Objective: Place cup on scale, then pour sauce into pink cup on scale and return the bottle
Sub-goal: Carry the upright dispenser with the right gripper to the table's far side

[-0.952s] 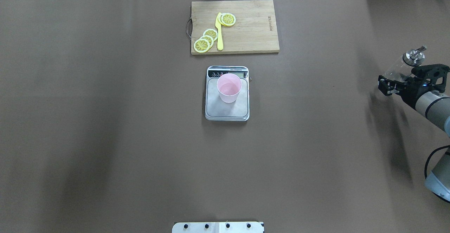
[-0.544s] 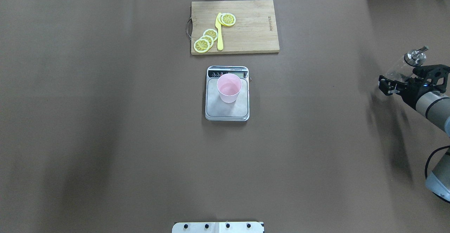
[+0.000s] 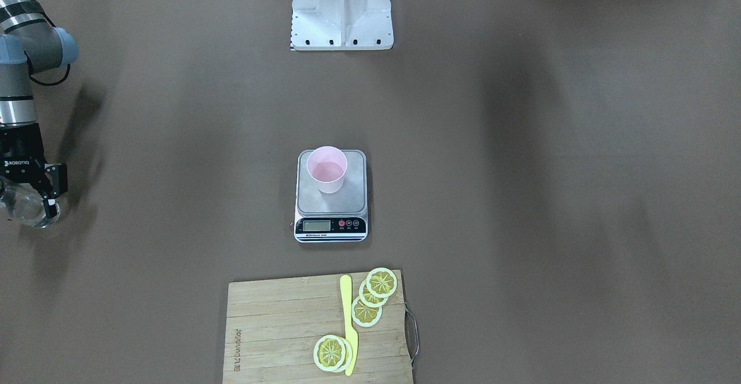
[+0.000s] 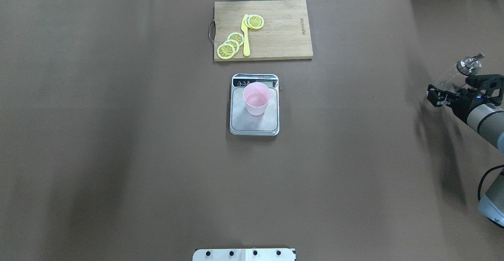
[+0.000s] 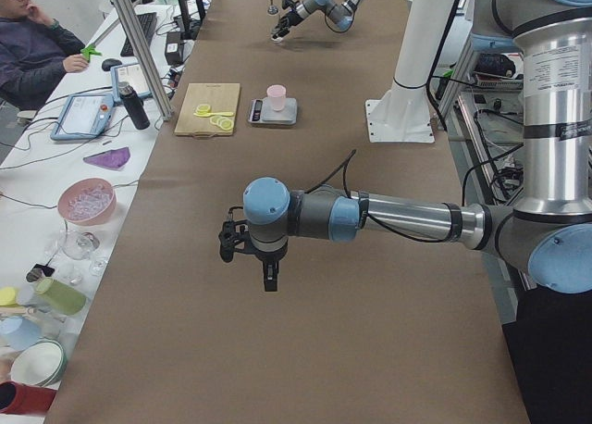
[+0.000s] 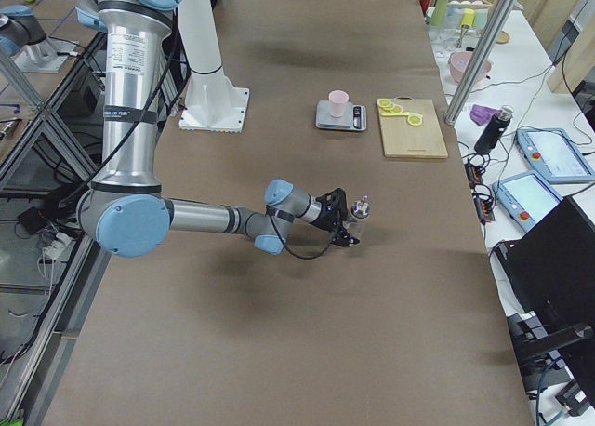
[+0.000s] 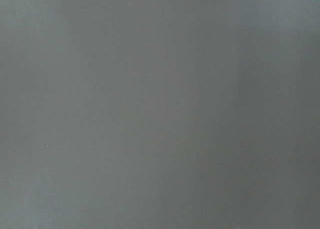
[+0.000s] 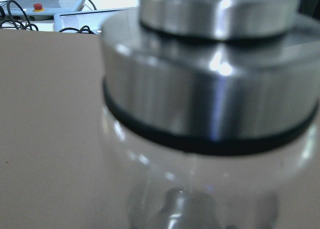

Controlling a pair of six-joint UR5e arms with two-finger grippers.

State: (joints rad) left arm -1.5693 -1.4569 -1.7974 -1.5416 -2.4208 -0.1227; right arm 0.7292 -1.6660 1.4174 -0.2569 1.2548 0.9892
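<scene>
The pale pink cup [image 4: 256, 97] stands upright on the silver scale [image 4: 254, 125] at the table's middle, with a little clear liquid in its bottom; both also show in the front view, cup [image 3: 327, 168] on scale [image 3: 331, 203]. My right gripper [image 4: 453, 89] is shut on the clear bottle [image 4: 465, 66] at the far right edge, upright, metal spout on top. The bottle's collar [image 8: 210, 89] fills the right wrist view. I cannot tell whether the bottle touches the table. My left gripper [image 5: 264, 257] shows only in the left side view, over bare table; I cannot tell its state.
A wooden cutting board [image 4: 279, 32] with lemon slices [image 4: 230, 44] and a yellow knife [image 4: 245, 36] lies behind the scale. The white robot base plate [image 4: 244, 255] is at the near edge. A person [image 5: 37, 44] sits beyond the table's far side.
My right gripper, with the bottle in it, has moved slightly further right and a little nearer the robot. The cup and scale have not moved.
</scene>
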